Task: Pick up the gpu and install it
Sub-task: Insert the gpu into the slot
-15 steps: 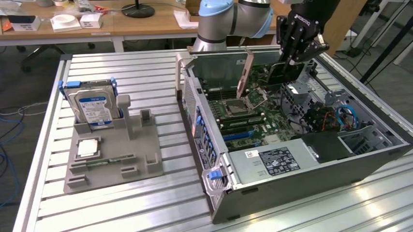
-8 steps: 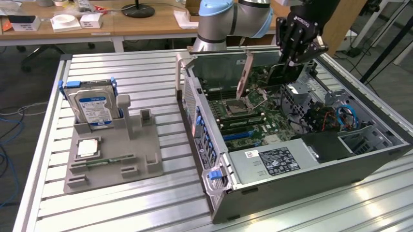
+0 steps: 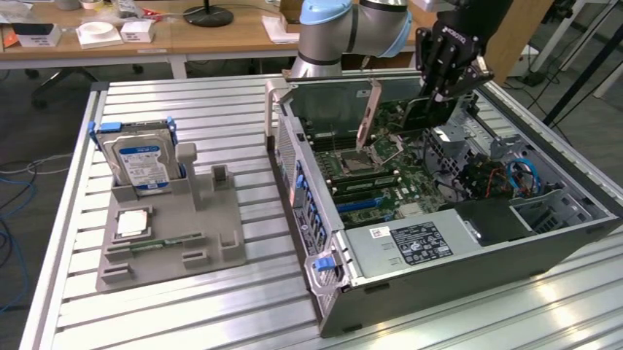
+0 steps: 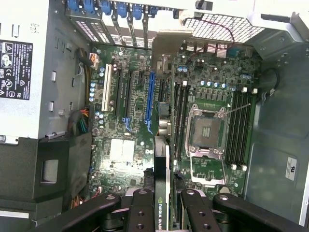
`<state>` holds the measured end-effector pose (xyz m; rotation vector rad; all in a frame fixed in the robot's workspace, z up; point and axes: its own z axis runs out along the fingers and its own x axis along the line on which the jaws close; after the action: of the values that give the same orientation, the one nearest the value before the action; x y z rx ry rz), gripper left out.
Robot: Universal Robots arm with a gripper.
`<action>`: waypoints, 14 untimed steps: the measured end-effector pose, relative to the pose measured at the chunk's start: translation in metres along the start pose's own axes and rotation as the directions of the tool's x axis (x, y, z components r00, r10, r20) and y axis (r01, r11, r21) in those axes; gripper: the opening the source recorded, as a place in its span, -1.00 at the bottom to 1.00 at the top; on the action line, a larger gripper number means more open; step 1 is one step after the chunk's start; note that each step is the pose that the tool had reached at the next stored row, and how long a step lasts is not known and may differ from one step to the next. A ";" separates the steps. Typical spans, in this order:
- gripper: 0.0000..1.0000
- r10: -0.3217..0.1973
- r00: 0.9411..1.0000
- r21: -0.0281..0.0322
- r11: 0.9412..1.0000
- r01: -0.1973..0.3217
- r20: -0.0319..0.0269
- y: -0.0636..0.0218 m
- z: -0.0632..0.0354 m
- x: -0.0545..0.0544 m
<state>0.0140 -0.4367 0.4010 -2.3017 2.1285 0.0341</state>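
Note:
The gpu [image 3: 413,120] is a thin dark-green card, held upright on its edge inside the open computer case [image 3: 574,237], over the motherboard [image 3: 375,186]. Its long metal bracket [image 3: 368,109] points toward the case's back wall. My gripper [image 3: 435,108] reaches down from above and is shut on the card's other end. In the wrist view the gpu [image 4: 161,159] appears edge-on, running between my black fingers [image 4: 143,208] toward the bracket [image 4: 169,43]. It lies just beside the long blue slot [image 4: 149,96]. Whether the card touches a slot I cannot tell.
A grey fixture [image 3: 219,226] on the slatted table at the exterior view's left holds a silver hard drive [image 3: 141,157], a processor chip [image 3: 131,222] and a narrow green memory stick [image 3: 156,244]. Inside the case are the power supply [image 3: 409,244], the empty processor socket [image 4: 205,130] and cables [image 3: 521,175].

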 end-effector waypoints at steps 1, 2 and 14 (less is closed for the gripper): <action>-0.48 0.000 1.000 0.000 1.000 0.000 0.000 0.0000 0.0003 0.000; -0.48 0.000 1.000 0.000 1.000 0.000 0.000 0.0000 0.0005 0.000; -0.48 0.000 1.000 0.000 1.000 0.000 0.000 0.0000 0.0038 0.000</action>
<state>0.0140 -0.4367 0.3973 -2.3017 2.1285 0.0340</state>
